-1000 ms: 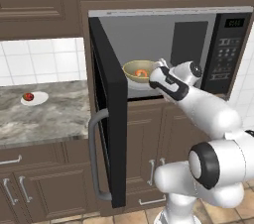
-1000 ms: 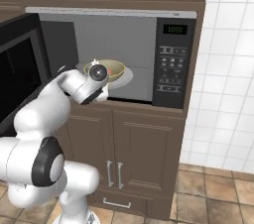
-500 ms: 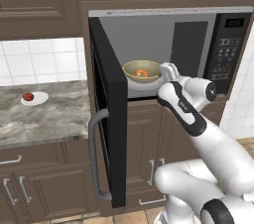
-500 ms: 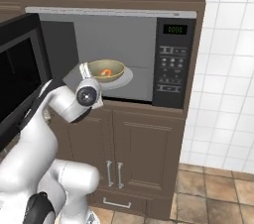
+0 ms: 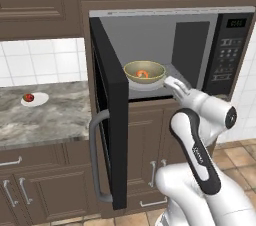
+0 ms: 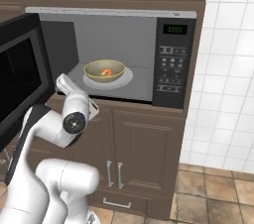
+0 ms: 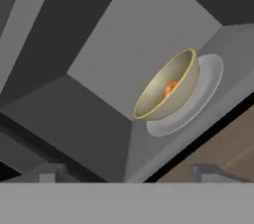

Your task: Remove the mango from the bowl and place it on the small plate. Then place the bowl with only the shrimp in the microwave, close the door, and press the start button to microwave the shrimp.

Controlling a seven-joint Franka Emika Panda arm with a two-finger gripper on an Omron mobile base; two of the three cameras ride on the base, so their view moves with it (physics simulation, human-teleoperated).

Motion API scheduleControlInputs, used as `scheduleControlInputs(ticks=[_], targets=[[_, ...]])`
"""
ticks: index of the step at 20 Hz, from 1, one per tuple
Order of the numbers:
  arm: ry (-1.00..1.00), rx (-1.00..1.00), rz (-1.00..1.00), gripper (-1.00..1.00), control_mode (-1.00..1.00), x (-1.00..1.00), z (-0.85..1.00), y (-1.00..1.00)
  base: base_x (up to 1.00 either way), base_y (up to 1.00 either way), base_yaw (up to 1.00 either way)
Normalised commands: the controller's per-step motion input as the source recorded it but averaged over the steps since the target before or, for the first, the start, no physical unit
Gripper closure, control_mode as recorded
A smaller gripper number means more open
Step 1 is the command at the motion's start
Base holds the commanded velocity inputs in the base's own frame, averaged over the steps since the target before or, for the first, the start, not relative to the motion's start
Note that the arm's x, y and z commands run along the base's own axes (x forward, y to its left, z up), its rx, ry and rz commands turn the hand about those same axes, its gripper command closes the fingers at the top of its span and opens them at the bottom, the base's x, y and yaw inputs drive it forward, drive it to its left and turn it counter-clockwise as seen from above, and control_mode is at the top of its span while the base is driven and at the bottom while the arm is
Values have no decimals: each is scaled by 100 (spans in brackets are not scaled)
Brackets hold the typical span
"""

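Fingers of the gripper (image 5: 170, 81) stand spread wide and hold nothing, poised at the front lip of the microwave (image 5: 200, 50) cavity, just outside it. Ahead of the fingertips (image 7: 208, 171) lies the grey floor of the cavity, with bare room on either side of the bowl (image 5: 144, 71) and a good gap above it to the ceiling. The door (image 5: 111, 120) hangs swung fully out on the hinge side, edge-on to the arm, its long bar handle (image 5: 96, 157) low and clear of the fingers.

Compared with a second ago, the gripper has drawn back from the bowl's rim to the cavity mouth, the arm's elbow has dropped lower, and the bowl has stayed put on the round glass turntable (image 6: 126, 78).

Inside the olive-yellow bowl sits the curled orange shrimp (image 6: 106, 73) alone, beyond the fingers and slightly toward the control-panel side. Well off past the door, on the marble counter (image 5: 50, 115), the small plate (image 5: 41, 100) carries the red mango (image 5: 29, 97).
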Motion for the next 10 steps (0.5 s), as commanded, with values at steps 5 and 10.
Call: scheduleControlInputs(ticks=[5,10], targets=[[-17,-33,6,-100,-100,-100,26,30,0,0,0],[-24,-35,0,-100,-100,-100,34,58,0,0,0]])
